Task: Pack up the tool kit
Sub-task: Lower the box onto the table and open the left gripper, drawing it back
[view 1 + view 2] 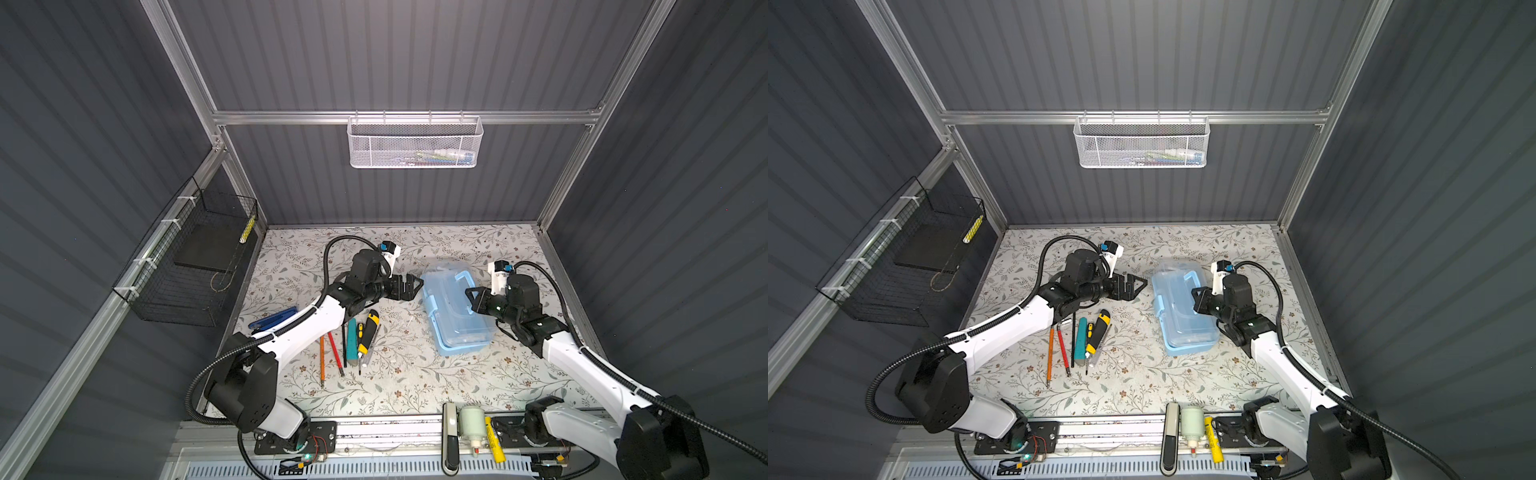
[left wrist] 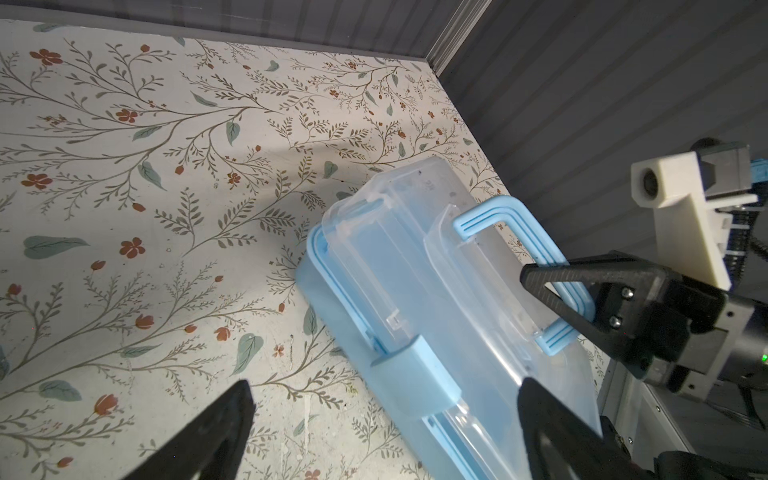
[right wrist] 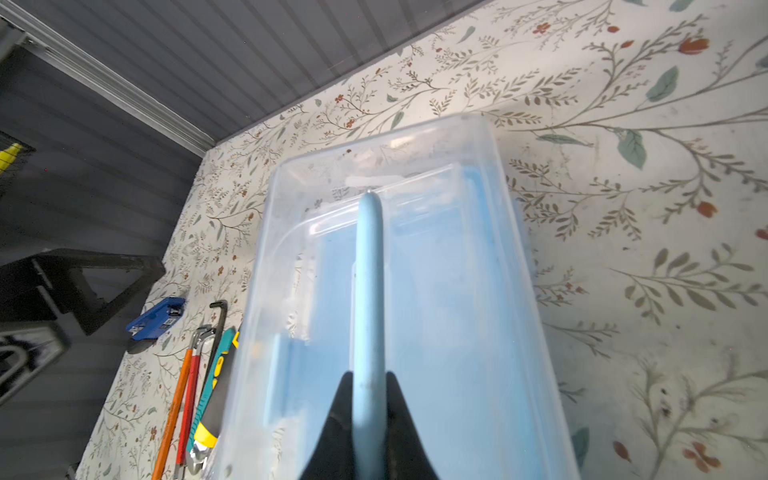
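The tool kit (image 1: pixel 459 316) (image 1: pixel 1185 322), a light-blue case with a see-through lid, lies on the floral table right of centre. Its pale blue handle (image 1: pixel 462 277) (image 2: pixel 498 214) (image 3: pixel 369 270) stands up from the lid. My right gripper (image 1: pixel 470 294) (image 1: pixel 1196 296) (image 3: pixel 369 388) is shut on that handle, a black fingertip (image 2: pixel 540 280) on each side of it. My left gripper (image 1: pixel 411 284) (image 1: pixel 1136 286) (image 2: pixel 384 384) is open just left of the case, its fingers spread on either side of the blue clasp (image 2: pixel 415 376) without touching it.
Loose tools lie left of the case: an orange screwdriver (image 1: pixel 321 359), a red one (image 1: pixel 334 353), a black hex key (image 1: pixel 344 345), a teal tool (image 1: pixel 352 338), a yellow-black knife (image 1: pixel 368 332) and a blue item (image 1: pixel 272 319). A white mesh basket (image 1: pixel 415 143) and a black wire basket (image 1: pixel 195 257) hang on the walls.
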You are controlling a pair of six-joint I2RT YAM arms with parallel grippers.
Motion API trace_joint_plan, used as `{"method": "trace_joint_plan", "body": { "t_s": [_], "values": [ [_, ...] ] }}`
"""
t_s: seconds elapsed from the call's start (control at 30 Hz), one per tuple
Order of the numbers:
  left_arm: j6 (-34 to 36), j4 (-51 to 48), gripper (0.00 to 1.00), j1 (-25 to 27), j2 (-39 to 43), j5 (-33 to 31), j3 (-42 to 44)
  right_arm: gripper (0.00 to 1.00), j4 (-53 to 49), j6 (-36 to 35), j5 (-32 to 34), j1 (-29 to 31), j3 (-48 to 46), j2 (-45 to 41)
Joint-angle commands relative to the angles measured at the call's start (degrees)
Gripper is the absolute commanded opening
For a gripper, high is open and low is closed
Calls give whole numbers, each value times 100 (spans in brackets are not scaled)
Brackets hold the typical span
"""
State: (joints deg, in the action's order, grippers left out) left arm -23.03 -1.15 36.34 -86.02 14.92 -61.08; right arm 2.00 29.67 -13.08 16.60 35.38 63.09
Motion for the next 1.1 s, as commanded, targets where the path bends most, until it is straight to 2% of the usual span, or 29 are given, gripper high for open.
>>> {"method": "trace_joint_plan", "body": {
  "t_s": [0.0, 0.27, 0.5, 0.77, 0.8, 0.9, 1.07],
  "values": [
    [134, -61, 99, 18, -10, -23, 148, 0, 297, 168, 180, 10, 204, -78],
    [0, 127, 99, 19, -266, 161, 374, 0, 427, 421, 398, 124, 206, 62],
    [-176, 454, 99, 31, -575, 318, 545, 0, 337, 528, 314, 157, 373, 234],
    [-71, 493, 99, 23, -1058, 354, 355, 0, 2, 847, -244, -153, 643, 250],
    [-96, 540, 99, 31, -1110, 556, 334, 0, 86, 953, -411, -246, 579, 250],
    [-145, 585, 99, 31, -1239, 635, 265, 0, 423, 1389, -1125, -602, 380, 290],
    [-185, 548, 99, 31, -1437, 622, 179, 0, 418, 1383, -1179, -684, 246, 214]
  ]
}}
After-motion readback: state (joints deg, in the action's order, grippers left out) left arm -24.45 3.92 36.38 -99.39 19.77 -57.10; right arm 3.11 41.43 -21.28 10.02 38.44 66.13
